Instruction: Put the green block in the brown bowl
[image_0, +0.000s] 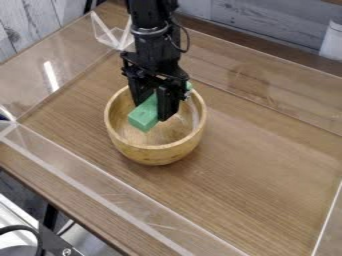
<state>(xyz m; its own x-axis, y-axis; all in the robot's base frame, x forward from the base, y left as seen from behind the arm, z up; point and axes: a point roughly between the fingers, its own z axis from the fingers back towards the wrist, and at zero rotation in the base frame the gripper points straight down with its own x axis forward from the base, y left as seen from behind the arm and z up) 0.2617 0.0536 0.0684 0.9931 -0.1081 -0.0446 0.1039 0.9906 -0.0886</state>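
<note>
Nearest you runs the clear plastic wall (160, 215) that fences the front of the wooden bench (254, 170), with dark frame legs just visible below it at the lower left. Past that, on the bench's left half, sits the brown bowl (156, 147), round, thick-walled and upright, its grain showing on the near side. Your arm (151, 28) comes down from the top of the view almost vertically, wrist straight, and the black claw (156, 103) points straight down into the bowl's opening, its fingertips below the rim line at the back of the bowl. The claw is pinching the green block (144, 115): you can see the two dark fingers (170, 100) standing partly spread with the block caught between them, its lower left part sticking out below and to the left of them. The block is tilted, its long axis running from upper right down to lower left, the low end pointing toward the bowl's inner floor on the left side. You cannot tell from this view whether that low end touches the wood. Beyond the arm, the bench's far clear wall (267, 45) runs along the back edge, with a pale planked surface (281, 15) behind it.
</note>
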